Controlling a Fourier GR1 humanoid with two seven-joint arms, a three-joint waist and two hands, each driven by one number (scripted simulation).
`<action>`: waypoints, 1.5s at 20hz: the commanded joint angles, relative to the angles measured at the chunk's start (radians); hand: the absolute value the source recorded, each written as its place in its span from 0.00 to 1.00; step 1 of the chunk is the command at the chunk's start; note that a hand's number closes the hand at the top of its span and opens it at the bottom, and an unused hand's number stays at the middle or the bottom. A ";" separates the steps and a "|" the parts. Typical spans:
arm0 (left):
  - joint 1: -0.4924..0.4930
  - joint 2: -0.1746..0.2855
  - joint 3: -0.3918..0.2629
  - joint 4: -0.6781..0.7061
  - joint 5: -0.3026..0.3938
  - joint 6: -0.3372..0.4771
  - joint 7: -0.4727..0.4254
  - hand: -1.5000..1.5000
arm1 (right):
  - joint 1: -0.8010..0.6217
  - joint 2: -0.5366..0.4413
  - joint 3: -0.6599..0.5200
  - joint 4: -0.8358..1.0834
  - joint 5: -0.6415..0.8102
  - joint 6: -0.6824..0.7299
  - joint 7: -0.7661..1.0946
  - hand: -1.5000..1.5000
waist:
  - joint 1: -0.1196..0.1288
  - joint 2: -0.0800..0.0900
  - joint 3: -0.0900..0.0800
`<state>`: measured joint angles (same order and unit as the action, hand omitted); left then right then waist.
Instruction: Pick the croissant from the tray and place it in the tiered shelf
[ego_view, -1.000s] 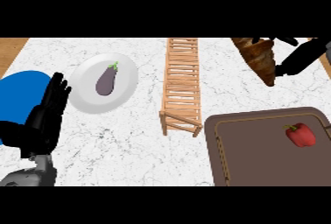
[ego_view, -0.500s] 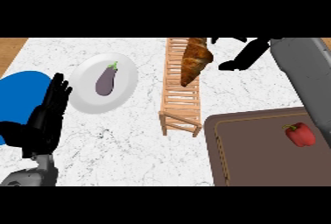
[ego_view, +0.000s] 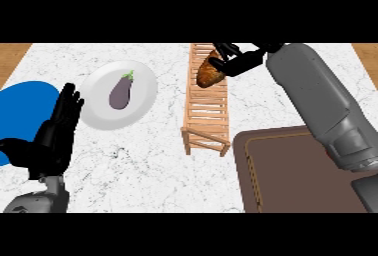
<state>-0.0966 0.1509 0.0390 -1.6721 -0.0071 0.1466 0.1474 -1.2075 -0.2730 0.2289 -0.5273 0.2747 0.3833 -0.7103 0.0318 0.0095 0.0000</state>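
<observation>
Since half a second ago my right hand (ego_view: 242, 59) has carried the croissant (ego_view: 209, 74) a little further left, so it now hangs over the far end of the tiered shelf (ego_view: 207, 112) rather than at its right edge. My fingers are curled round the croissant's upper end and have hold of it. Its lower end points down at the rungs, and I cannot tell whether it touches them. My grey forearm runs back across the tray (ego_view: 288, 175), which lies just right of the shelf's near end on the desk (ego_view: 148, 165). Left of the shelf is a white plate (ego_view: 144, 90) with an eggplant (ego_view: 120, 92) on it. Well left of the shelf my left hand (ego_view: 53, 135) rests open, fingers straight, holding nothing
</observation>
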 joint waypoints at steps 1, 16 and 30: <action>0.025 0.010 0.027 -0.024 0.027 -0.016 0.001 0.50 | -0.031 0.065 -0.055 0.070 -0.034 0.023 0.053 1.00 | -0.005 -0.004 0.000; -0.062 0.005 0.013 0.017 -0.003 -0.012 0.049 0.50 | -0.140 0.072 -0.108 0.246 -0.035 0.201 -0.040 0.00 | 0.001 0.004 0.000; -0.049 -0.007 -0.009 -0.009 -0.012 -0.023 0.027 0.50 | -0.265 -0.171 -0.321 0.401 -0.217 0.298 0.243 0.00 | 0.041 0.025 0.000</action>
<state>-0.1220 0.1476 0.0429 -1.6824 -0.0052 0.1186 0.1633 -1.4419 -0.3556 -0.0556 -0.1811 0.0819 0.6012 -0.4988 0.0591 0.0252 0.0001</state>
